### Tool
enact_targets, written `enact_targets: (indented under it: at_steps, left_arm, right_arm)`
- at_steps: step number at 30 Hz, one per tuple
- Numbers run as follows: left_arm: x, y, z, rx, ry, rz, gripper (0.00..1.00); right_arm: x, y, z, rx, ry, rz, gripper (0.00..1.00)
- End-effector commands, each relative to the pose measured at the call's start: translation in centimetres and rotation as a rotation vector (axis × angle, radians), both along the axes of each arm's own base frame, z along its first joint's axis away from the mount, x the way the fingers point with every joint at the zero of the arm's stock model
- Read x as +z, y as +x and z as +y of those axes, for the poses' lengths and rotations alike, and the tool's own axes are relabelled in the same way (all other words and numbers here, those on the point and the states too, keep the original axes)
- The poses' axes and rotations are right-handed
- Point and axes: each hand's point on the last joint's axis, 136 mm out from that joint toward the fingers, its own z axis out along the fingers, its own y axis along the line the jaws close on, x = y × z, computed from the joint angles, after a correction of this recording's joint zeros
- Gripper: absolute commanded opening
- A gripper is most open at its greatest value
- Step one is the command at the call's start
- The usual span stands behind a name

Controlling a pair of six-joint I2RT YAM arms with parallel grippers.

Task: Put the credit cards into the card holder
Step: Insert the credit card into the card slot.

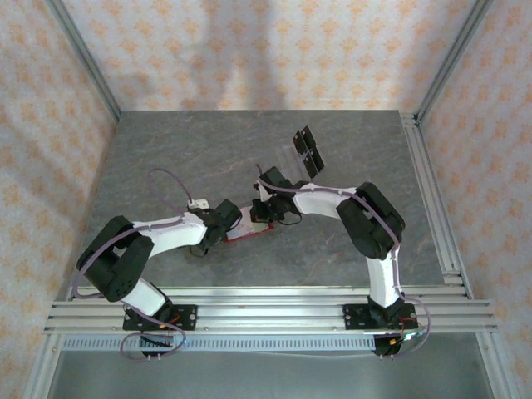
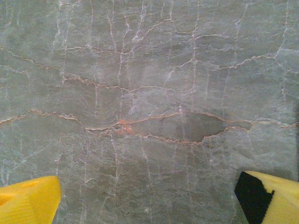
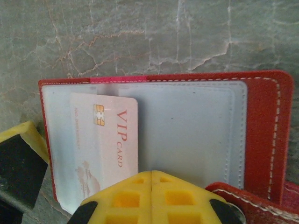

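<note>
At the near edge of the card holder (image 3: 261, 130), the right hand (image 3: 150, 184) is pressing its fingers (image 3: 135, 183) together, grip unclear, a credit card (image 3: 110, 140) is sitting in its clear pocket, and the left hand (image 2: 147, 196) is hovering wide open over worktop (image 2: 149, 93).

**Arms.** The left arm (image 1: 162, 237) and right arm (image 1: 370, 220) are built from white link shells alternating with black joint housings. Each base (image 1: 158, 316) is a black block. A lilac-grey cable (image 1: 170, 176) runs along each arm in loose loops, with more looped cable below each base. The left arm carries a small white connector block (image 1: 198, 202).

**Left gripper** (image 2: 149, 200). The left fingers (image 2: 28, 200) are yellow plastic wedges. One inner face carries a black pad (image 2: 252, 196).

**Right gripper** (image 3: 151, 186). The right fingers (image 3: 131, 198) are yellow and moulded with a grid of square recesses. They have black inserts at the lower corners.
</note>
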Motion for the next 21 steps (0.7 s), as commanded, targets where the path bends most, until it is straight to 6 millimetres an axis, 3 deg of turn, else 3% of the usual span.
enact_targets:
  at_steps: [1,18,21]
  left_arm:
    - [-1.1,-0.1,0.1,-0.004,-0.001,0.016,1.0]
    - [-1.8,0.0,-0.4,-0.013,-0.023,0.019,1.0]
    - [-1.7,0.1,-0.4,-0.013,-0.025,0.018,1.0]
  right_arm:
    - [-0.6,-0.4,0.3,0.029,-0.042,0.004,0.03]
    - [-0.2,-1.3,4.4,0.106,-0.01,0.008,0.04]
    - [0.0,-1.1,4.2,0.112,-0.027,-0.014,0.07]
